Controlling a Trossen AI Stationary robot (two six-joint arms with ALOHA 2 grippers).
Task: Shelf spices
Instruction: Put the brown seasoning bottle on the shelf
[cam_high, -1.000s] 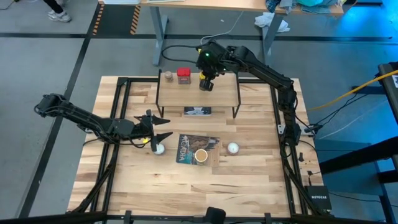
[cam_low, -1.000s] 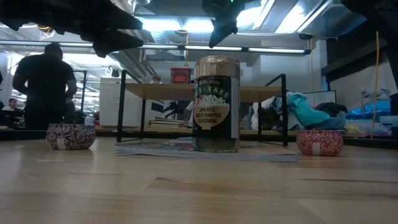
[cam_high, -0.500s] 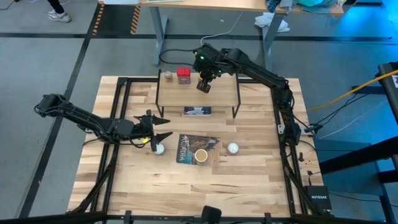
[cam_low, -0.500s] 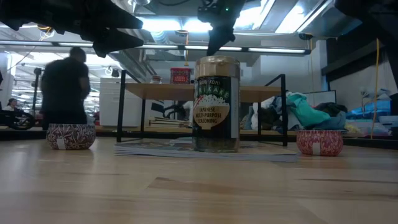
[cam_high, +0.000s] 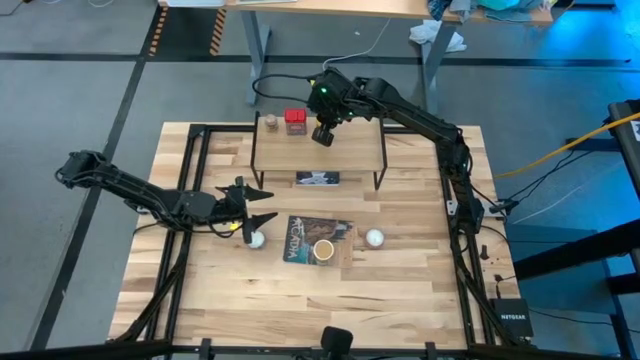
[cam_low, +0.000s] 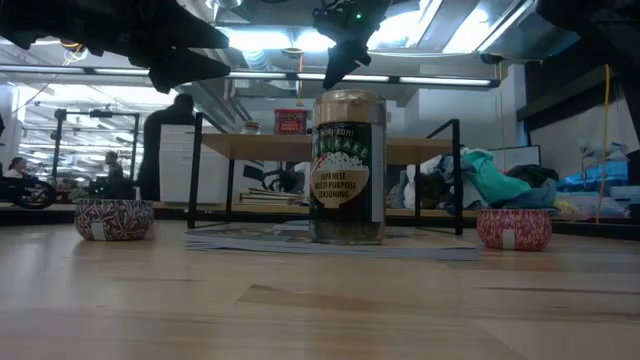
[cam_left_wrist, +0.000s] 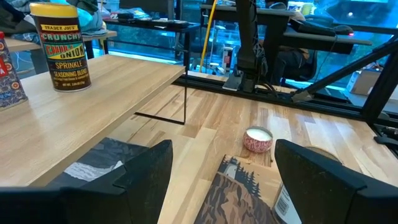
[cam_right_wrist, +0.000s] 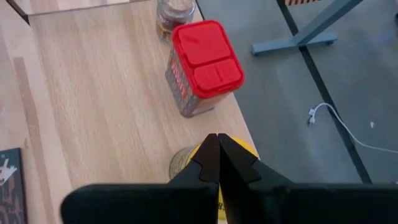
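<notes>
The shelf (cam_high: 355, 148) stands at the table's far side. On its board stand the tiny brownish jar (cam_high: 271, 122), the red square tin (cam_high: 295, 122) and the yellow jar (cam_left_wrist: 61, 46). My right gripper (cam_right_wrist: 217, 138) is shut right above the yellow jar (cam_right_wrist: 183, 163), beside the red tin (cam_right_wrist: 205, 65). The wider tan jar (cam_high: 323, 250) stands upright on the flat picture book (cam_high: 300, 240) at mid-table. My left gripper (cam_high: 250, 207) is open and empty, above the table left of the book. My right gripper's shut fingers point down over the yellow jar's top. The fingers themselves hide the place where they could meet it, so I cannot tell whether they touch it. The jar stands upright on the shelf board (cam_left_wrist: 106, 93).
Two small round white-topped tins (cam_high: 257, 239) (cam_high: 374, 238) sit on the table either side of the book. A flat dark card (cam_high: 317, 178) lies under the shelf. Black frame rails run along the table's left and right sides. A person walks in the room behind.
My right gripper has gone a little toward the table's left, along the shelf toward the red tin, and has tipped slightly. A person has walked across the room behind the table.
</notes>
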